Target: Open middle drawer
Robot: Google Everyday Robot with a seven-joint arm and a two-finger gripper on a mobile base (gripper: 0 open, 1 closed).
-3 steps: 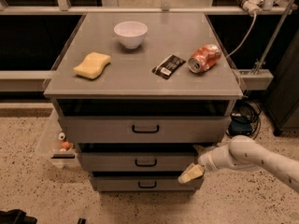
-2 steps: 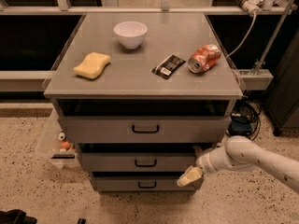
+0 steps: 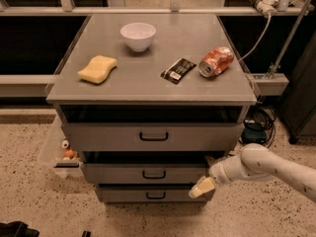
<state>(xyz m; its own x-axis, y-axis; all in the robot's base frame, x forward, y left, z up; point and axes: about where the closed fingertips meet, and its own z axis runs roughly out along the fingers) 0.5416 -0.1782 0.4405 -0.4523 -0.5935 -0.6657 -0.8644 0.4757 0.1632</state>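
Cabinet (image 3: 148,80): 3 grey drawers, 1 black handle each. Mid drawer (image 3: 113,174) sits btwn top drawer (image 3: 98,137) and bottom drawer (image 3: 123,194); its handle (image 3: 150,174) is centred on the front. Gripper (image 3: 202,187) is low at the right end of the mid drawer front, well right of the handle. It is open. On the cabinet top: 1 white bowl (image 3: 138,35), 1 yellow sponge (image 3: 98,69), 1 black packet (image 3: 178,69), 1 red can (image 3: 216,61) on its side.

Tool (image 3: 202,187) covers middle drawer (image 3: 143,173) lower right corner; arm (image 3: 276,168) cut off at edge.
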